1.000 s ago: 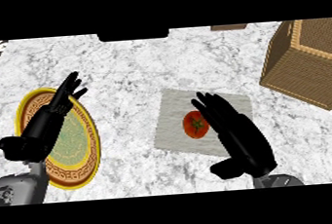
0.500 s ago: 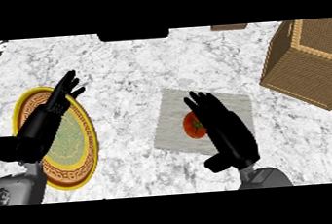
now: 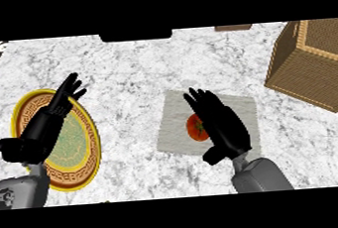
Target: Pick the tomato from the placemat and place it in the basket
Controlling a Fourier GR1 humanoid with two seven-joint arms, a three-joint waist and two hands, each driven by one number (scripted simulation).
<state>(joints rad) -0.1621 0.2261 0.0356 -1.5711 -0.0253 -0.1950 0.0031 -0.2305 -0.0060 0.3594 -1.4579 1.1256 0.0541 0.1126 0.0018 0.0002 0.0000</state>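
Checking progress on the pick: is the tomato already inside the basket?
No. The tomato lies on the placemat beside the open right hand, well apart from the basket at the upper right.

No words, labels, brands, numbers or signs can be read anywhere in the head view; the plate (image 3: pixel 79 167) left of the placemat (image 3: pixel 174 130) carries only an ornamental key-pattern border, which is not lettering, and the placemat itself is plain, as is the basket (image 3: pixel 311 66) to its right

Bare marble counter (image 3: pixel 276 128) lies between placemat (image 3: pixel 175 135) and basket (image 3: pixel 301 72).
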